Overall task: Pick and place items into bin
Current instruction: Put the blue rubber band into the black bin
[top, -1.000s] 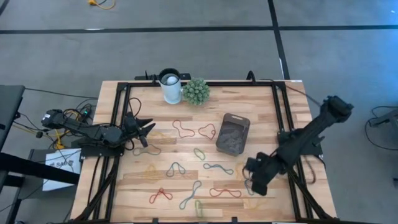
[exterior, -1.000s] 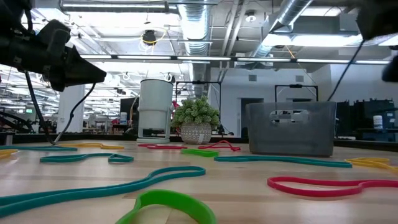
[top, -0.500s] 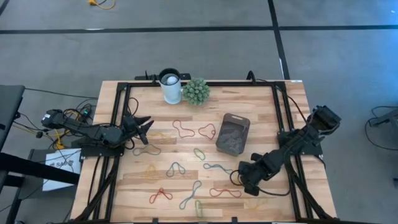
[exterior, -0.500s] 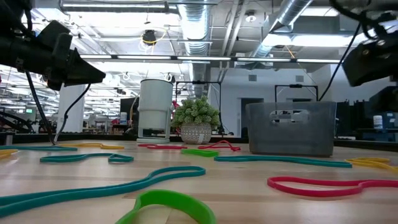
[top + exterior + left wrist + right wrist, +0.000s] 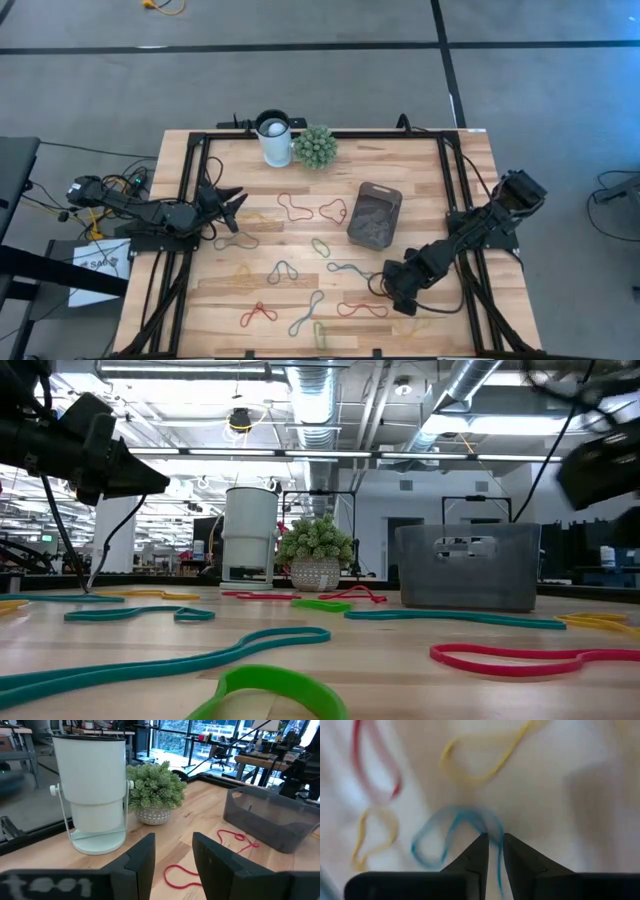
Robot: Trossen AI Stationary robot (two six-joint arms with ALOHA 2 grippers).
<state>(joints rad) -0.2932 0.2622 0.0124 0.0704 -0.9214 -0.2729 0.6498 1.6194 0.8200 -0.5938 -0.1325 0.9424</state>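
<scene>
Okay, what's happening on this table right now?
The right claw is low over the table's front right, its fingers nearly closed around a blue rubber band. The grey bin sits mid-table; many other bands lie scattered on the wood. The left claw waits open at the left side.

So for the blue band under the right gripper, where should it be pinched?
Judging by the right wrist view, at the curved end of the blue band, from straight above: it lies flat on the table, so the right gripper fingers need to straddle one strand.
</scene>
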